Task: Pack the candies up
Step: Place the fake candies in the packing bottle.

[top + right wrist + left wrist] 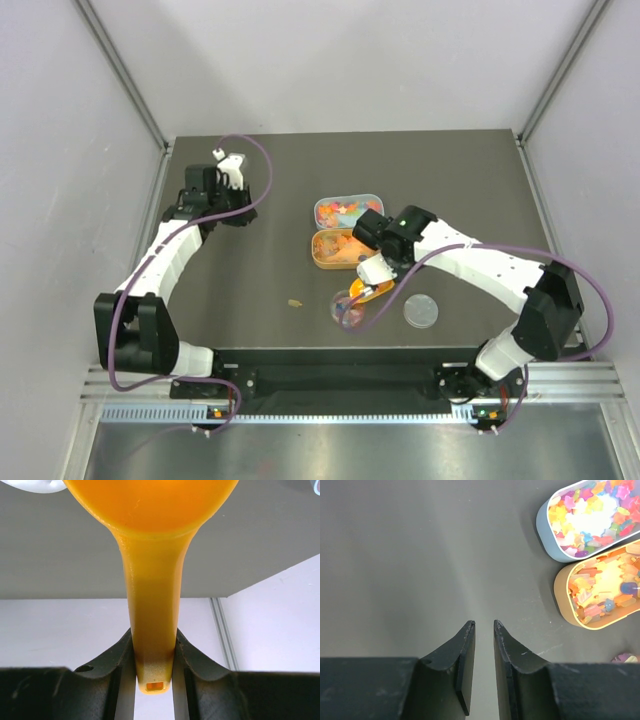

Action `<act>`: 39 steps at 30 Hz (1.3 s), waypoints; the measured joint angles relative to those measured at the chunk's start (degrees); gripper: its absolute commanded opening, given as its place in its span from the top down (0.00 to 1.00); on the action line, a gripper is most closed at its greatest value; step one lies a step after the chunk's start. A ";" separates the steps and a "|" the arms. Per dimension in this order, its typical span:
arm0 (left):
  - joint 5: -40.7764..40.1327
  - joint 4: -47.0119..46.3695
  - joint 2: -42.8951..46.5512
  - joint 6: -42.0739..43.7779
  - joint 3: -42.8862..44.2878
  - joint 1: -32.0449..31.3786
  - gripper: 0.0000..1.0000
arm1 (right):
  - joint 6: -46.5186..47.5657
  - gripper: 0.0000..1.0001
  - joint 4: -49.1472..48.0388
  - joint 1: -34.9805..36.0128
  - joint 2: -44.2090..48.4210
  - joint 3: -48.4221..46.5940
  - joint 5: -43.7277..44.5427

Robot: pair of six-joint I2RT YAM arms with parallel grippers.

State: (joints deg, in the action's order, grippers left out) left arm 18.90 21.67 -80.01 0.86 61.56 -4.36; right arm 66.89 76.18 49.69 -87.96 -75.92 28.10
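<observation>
Near the table's centre, the right gripper [152, 641] clamps the orange scoop [152, 555] by its handle, apparently to tip it over a small clear cup [349, 308]. The candies [342, 211] fill two trays [546, 535] just beyond. Far left, the left gripper [484, 630] hangs clear, jaws narrow, empty.

No text, label, brand, number or sign readable in any view. Small orange specks noted on arm bases [470, 388] at near edge of table [450, 170], possibly markings. Too small to be read.

Robot lab cell: white panel walls [340, 60], aluminium-railed dark table [455, 175].
</observation>
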 measured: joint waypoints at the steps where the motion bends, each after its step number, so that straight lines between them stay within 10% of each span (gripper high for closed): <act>1: 0.15 -0.24 0.00 -0.11 -0.20 0.00 0.73 | -0.20 1.00 0.02 0.35 0.00 0.02 0.35; 39: 1.22 -3.69 3.39 -2.99 -3.76 0.00 0.73 | -4.48 1.00 0.37 11.02 0.00 0.07 15.34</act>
State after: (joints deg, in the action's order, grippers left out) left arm 20.12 17.98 -76.62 -2.13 57.80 -4.36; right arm 62.41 76.55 60.71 -87.96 -75.85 43.44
